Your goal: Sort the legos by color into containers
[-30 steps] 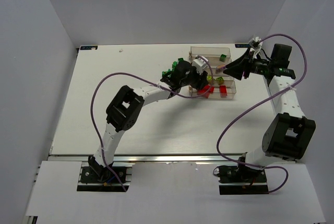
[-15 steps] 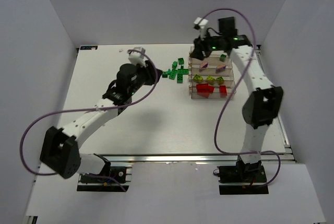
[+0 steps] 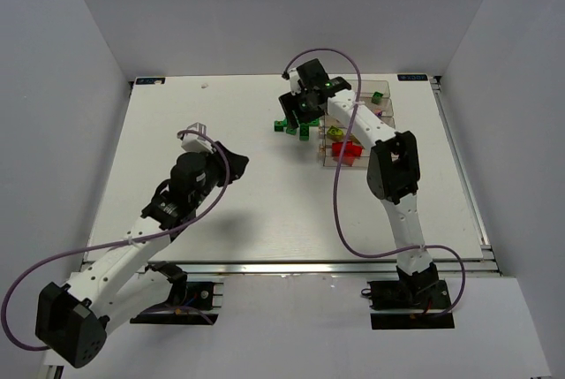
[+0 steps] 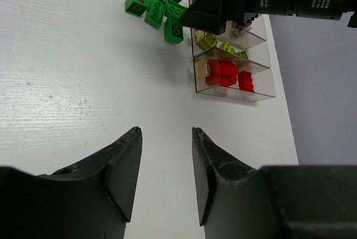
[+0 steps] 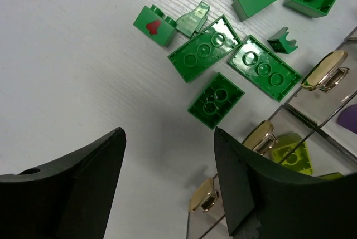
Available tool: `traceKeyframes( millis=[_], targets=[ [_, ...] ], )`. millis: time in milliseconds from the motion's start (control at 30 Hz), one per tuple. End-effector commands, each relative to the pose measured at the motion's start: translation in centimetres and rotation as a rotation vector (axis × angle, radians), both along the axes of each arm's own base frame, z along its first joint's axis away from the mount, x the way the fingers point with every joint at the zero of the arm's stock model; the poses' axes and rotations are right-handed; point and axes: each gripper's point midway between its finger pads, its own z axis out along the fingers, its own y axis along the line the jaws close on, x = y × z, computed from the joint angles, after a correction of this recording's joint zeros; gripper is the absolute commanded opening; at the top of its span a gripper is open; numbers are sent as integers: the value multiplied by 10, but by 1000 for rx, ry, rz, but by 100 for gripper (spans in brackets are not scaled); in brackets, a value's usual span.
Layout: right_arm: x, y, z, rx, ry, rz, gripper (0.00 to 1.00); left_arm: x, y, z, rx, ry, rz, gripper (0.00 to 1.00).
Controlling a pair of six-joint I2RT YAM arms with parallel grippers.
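Both tools open and empty, green legos loose on the bench beside the bins.

The right tool (image 5: 167, 138) hangs low over the bench (image 3: 177, 114) with its fingers spread wide and nothing between them. Just ahead of its tips lie the green legos (image 5: 216, 100): three upturned bricks close together, and beyond them a small brick with a red mark (image 5: 154, 25), a translucent green slope (image 5: 193, 19) and two more bricks. The clear bins (image 5: 304, 108) start just left of that tool's right finger, gold latches (image 5: 325, 70) on the end walls, a yellow-green brick (image 5: 290, 152) inside one. The left tool (image 4: 165, 138) is also parted over bare bench, gripping nothing. The bins stand well ahead of it to the right, red bricks (image 4: 223, 72) in the compartment nearest it.
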Motion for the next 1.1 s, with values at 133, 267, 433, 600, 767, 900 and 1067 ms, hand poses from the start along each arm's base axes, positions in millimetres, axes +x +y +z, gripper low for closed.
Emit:
traceKeyframes(
  millis=[133,267,433,600,767,900,1067],
  targets=[
    [31,-16,-22,-37,-37,-231,66,-15,19,-6,-52,36,85,53],
    [35,-16,-39,-54,-32,-227,65,-17,23,-8,-50,42,100,55],
    [41,-14,-56,-64,-35,-226,63,-18,23,-13,-53,56,107,56],
    [41,-14,-72,-87,-21,-224,63,-17,24,-12,-50,51,110,56],
    [40,-11,-84,-107,-20,-213,61,-17,24,-13,-45,55,111,56],
    [38,-11,-86,-120,-22,-203,53,-17,25,-13,-46,55,115,56],
    [30,-11,-75,-108,-14,-174,41,-16,25,-12,-47,49,116,56]
  ],
)
